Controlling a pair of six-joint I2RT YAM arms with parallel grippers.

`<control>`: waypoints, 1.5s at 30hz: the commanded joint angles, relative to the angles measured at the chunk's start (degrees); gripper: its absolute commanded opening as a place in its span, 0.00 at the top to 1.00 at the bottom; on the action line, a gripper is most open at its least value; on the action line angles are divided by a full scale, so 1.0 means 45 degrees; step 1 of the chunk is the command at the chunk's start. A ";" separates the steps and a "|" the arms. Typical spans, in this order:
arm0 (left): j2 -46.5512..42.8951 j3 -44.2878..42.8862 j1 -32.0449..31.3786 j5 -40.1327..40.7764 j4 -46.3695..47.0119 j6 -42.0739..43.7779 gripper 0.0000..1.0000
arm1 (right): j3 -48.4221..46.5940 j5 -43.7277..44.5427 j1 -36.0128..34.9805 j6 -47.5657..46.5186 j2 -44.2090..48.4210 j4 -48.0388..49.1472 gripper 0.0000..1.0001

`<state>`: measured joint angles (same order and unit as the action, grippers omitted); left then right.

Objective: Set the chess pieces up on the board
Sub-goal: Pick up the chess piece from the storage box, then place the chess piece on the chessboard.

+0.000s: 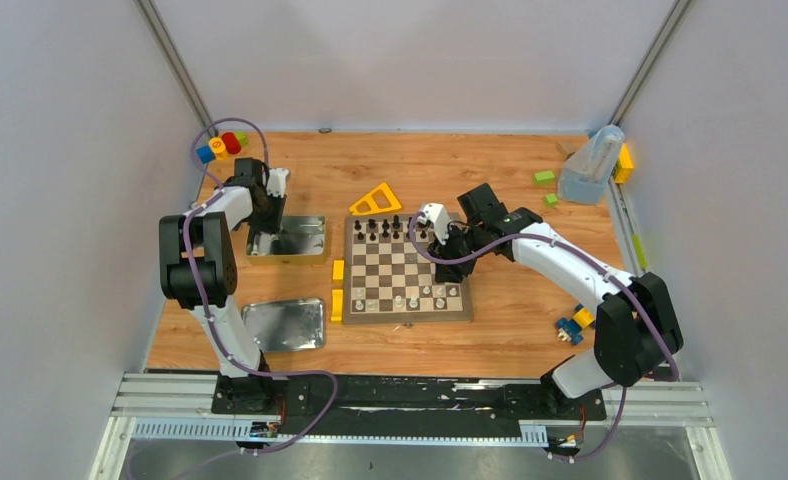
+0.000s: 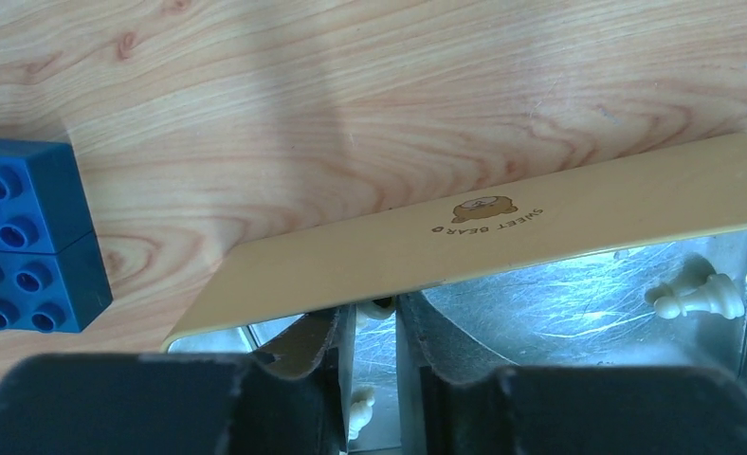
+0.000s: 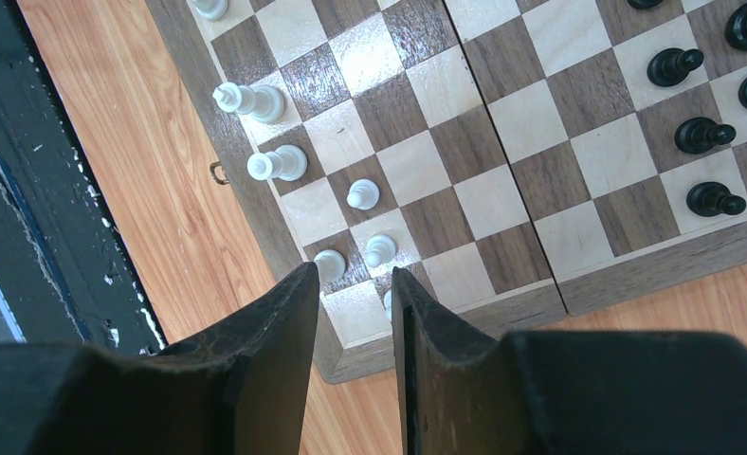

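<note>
The board (image 1: 410, 316) lies mid-table, with black chess pieces (image 1: 380, 228) on its far rows and white ones (image 1: 410, 297) on the near rows. My left gripper (image 1: 262, 240) reaches down into the far metal tin (image 1: 305, 235). In the left wrist view its fingers stand close together, and a white piece (image 2: 381, 305) is wedged between the tips of my left gripper (image 2: 377, 313). Another white piece (image 2: 697, 294) lies loose in the tin (image 2: 540, 223). My right gripper (image 3: 355, 280) hovers open and empty over the board's (image 3: 502, 133) corner beside white pieces (image 3: 273, 164). Black pieces (image 3: 701, 135) stand opposite.
A second tin (image 1: 285, 325) lies front left of the board. Yellow blocks (image 1: 338, 290) lie along the board's left edge, and a yellow triangle (image 1: 375, 200) sits behind it. Blue bricks (image 2: 24, 237) sit near the tin. Green blocks (image 1: 543, 178), a clear container (image 1: 590, 165) and a small toy (image 1: 573, 325) lie to the right.
</note>
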<state>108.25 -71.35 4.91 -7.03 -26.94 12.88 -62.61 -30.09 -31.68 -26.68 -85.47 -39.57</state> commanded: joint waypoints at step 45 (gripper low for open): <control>-0.0795 -0.2603 -1.0028 -0.2043 -0.1512 0.0084 0.76 | -0.0121 -0.0576 0.4407 0.1123 0.1293 0.0400 0.67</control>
<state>99.53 -79.46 -38.35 -16.01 -33.39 17.17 -62.63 -31.14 -13.08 -22.96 -82.32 -39.53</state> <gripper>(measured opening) 0.248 0.331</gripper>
